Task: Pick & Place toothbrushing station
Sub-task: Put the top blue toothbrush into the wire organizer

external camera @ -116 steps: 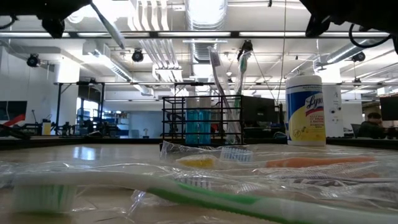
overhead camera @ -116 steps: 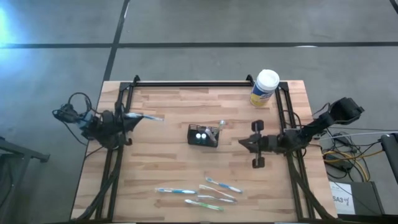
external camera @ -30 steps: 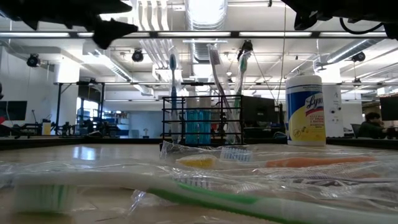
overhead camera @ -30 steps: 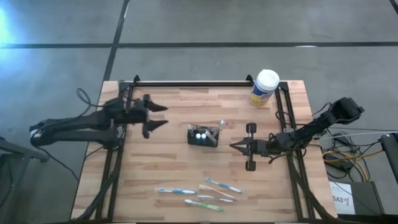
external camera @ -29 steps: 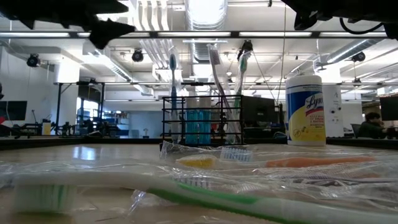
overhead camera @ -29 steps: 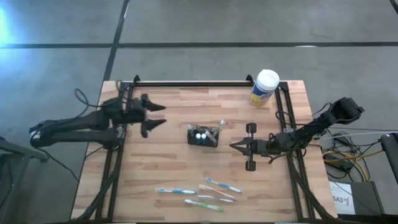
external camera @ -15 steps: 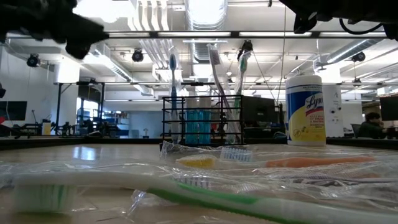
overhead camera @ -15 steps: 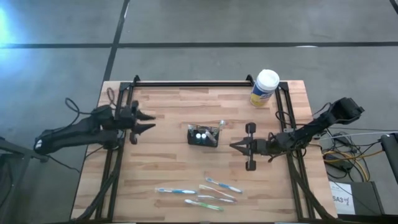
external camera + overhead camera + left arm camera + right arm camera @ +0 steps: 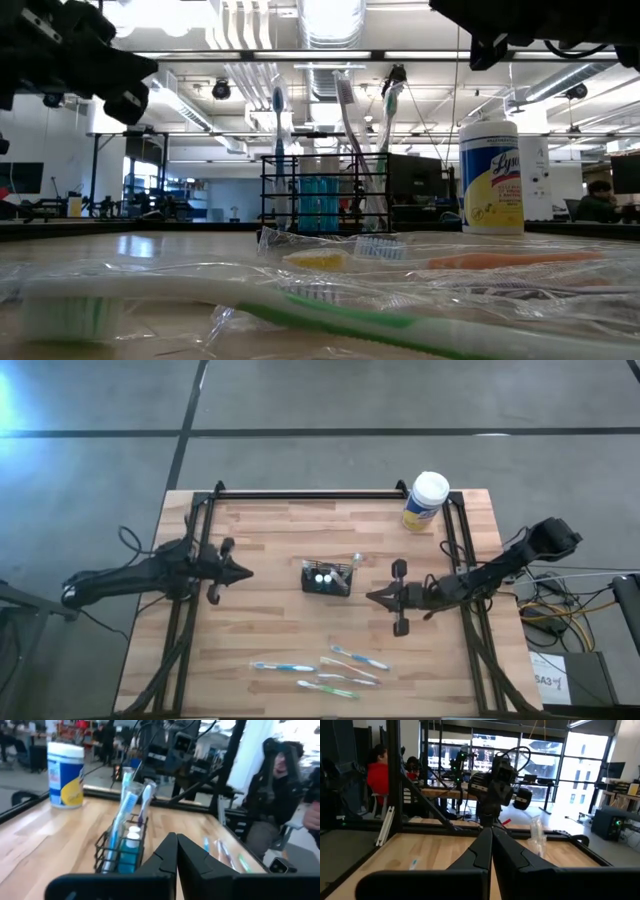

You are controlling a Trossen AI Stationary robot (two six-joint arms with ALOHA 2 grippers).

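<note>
Butcher-block table (image 9: 270, 630), seen from above, carries the black mesh holder (image 9: 327, 578) at its centre, between the left gripper (image 9: 243, 572) and right gripper (image 9: 372, 597), with loose toothbrushes (image 9: 320, 672) along the near edge. Low view: three toothbrushes stand upright in the holder beside a wipes canister (image 9: 491, 176). Both wrist views show fingers pressed together, holding nothing.

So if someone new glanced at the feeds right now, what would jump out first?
Probably the black mesh holder at the table's middle, with toothbrushes standing in it, flanked by the left gripper and right gripper, both shut and empty. Next, the loose wrapped toothbrushes along the near edge, and the yellow canister at the far right corner.
</note>
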